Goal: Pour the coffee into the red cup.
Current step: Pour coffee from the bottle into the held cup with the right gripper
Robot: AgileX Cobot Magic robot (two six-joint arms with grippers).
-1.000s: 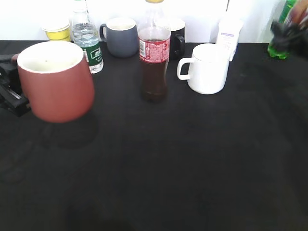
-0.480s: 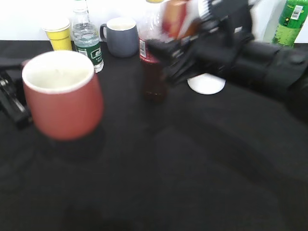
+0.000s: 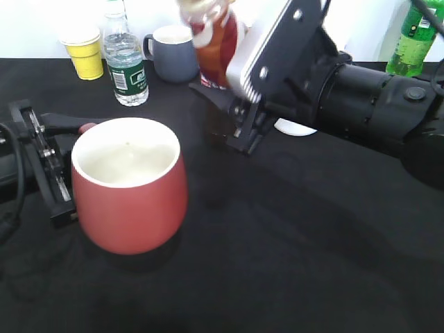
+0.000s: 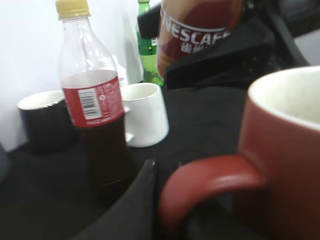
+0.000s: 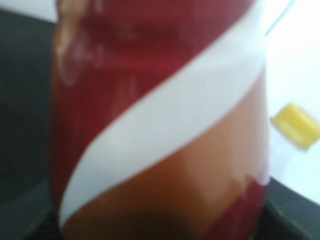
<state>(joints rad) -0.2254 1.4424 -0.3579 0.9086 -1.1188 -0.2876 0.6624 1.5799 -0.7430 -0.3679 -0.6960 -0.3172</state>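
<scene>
The red cup (image 3: 128, 201) with a white inside is at the front left, and its inside looks empty. My left gripper (image 3: 59, 166) is shut on its handle (image 4: 210, 175) from the left. In the left wrist view one dark finger (image 4: 142, 200) lies against the handle. My right gripper (image 3: 239, 104) is shut on the coffee bottle (image 3: 215, 35), a red, white and brown Nescafe bottle. The bottle is held high at the back middle and tilted to the left. It sits behind and above the cup, and it fills the right wrist view (image 5: 160, 125).
A cola bottle (image 4: 95, 115), white mug (image 4: 145, 115) and black mug (image 4: 42, 120) stand behind the cup. A yellow cup (image 3: 84, 52), water bottle (image 3: 125, 62) and grey mug (image 3: 173, 52) line the back left. A green bottle (image 3: 413, 38) is at the back right.
My left gripper has carried the red cup rightward and nearer the camera. My right arm has swung in from the right with the coffee bottle, now raised and tilted over the back middle.
</scene>
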